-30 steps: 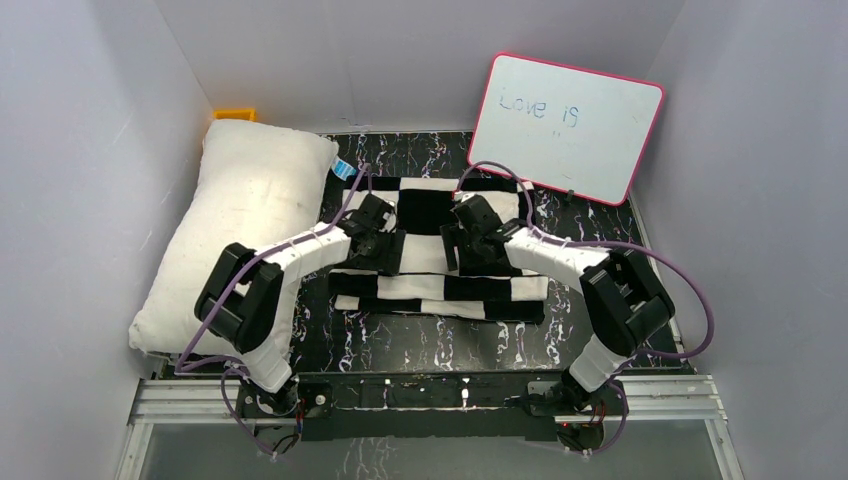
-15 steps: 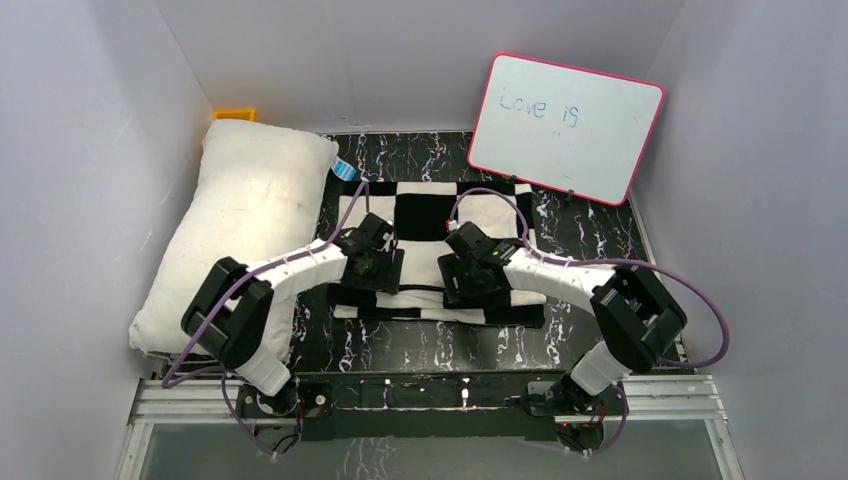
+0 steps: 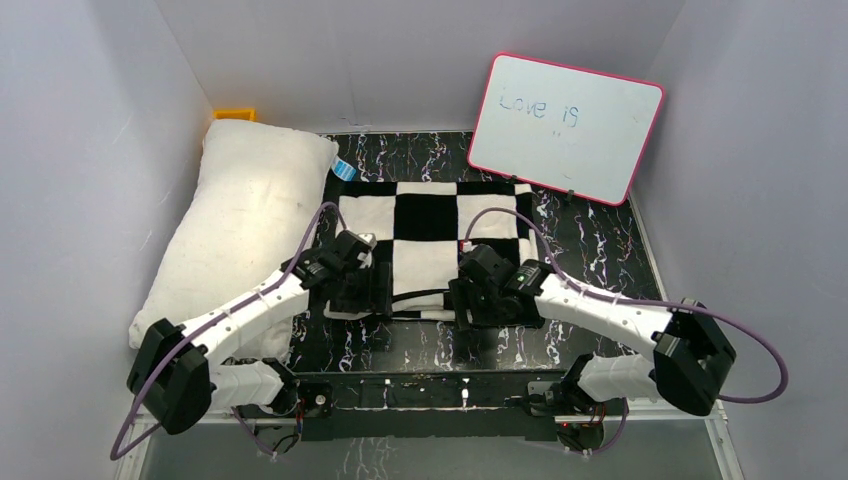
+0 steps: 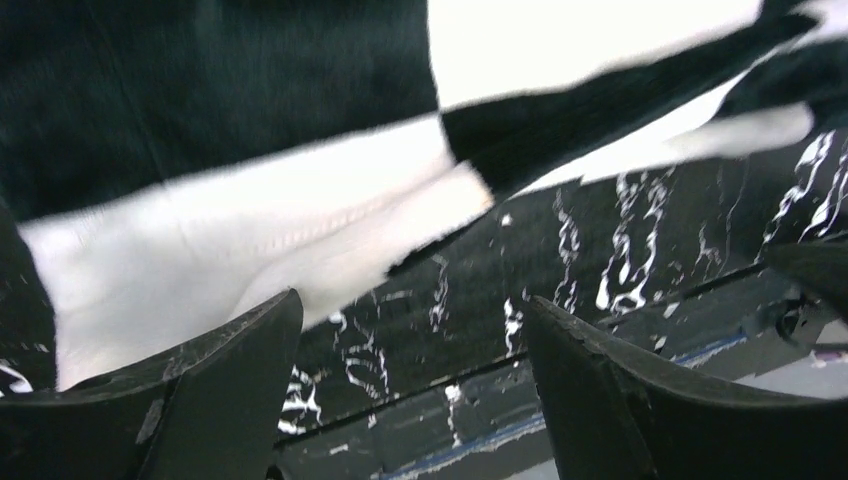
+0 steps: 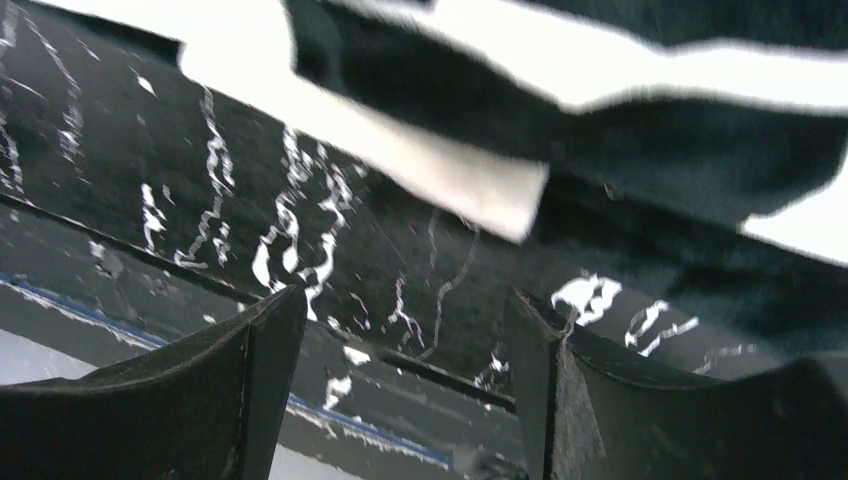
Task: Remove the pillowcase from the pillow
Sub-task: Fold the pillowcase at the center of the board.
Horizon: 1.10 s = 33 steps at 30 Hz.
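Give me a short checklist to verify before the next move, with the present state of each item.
1. Pillowcase off the pillow: ok, it lies on the table beside it.
2. Left gripper open, nothing between the jaws: ok.
3. Right gripper open, nothing between the jaws: ok.
4. Cloth free of the left fingers: cannot tell, the white edge passes close behind one.
5. Whiteboard out of the arms' way: ok, it leans at the far right.
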### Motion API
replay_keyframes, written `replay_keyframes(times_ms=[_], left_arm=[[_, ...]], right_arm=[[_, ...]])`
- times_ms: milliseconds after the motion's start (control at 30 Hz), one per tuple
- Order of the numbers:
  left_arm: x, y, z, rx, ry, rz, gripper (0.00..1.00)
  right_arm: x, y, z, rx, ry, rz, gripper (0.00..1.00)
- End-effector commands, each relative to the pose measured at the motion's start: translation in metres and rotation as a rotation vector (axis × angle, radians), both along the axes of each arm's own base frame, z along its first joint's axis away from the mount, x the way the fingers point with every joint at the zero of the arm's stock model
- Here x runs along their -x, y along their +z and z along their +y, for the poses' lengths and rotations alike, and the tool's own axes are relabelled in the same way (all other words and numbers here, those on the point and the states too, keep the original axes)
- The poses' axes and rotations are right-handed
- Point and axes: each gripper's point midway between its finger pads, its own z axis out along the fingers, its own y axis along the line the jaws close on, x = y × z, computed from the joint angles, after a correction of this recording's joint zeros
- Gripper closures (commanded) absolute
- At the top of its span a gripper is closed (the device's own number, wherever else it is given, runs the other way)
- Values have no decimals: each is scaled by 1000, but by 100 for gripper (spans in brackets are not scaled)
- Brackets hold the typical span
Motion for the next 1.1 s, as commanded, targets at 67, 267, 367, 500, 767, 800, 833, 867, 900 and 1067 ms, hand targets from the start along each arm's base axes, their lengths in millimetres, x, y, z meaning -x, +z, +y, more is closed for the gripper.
replay_keyframes(times_ms=[67,267,367,500,767,800,833,867,900,1067], left_arm=[[63,-3,13,52,31,166,19],[37,29,3,63,25,67,19],[29,32,-9,77,-6,72,18],[15,34,-11,68,-2,19,18],[-18,22,-9,-43,1,-58,18],[-18,20,-11,-35,1,-58,18],[-17,18,-11,-29,2,-56,19],[-17,16,-12,-26,1,-55,18],[-16,15,-11,-29,0,-53,18],[-11,4,-6,-52,-7,-31,18]], right_arm=[[33,9,-24,-8,-65,60,20],[-32,62,-21,10,-98,-285,11],[-64,56,-12,142,-72,-356,9],[-101,44,15,179,-29,-423,8],[-131,14,31,214,15,-399,10],[-129,9,31,218,30,-387,11],[-126,4,30,225,41,-371,11],[-121,-2,29,227,52,-350,12],[-116,-6,27,232,59,-326,13],[-75,-16,10,201,58,-198,17]])
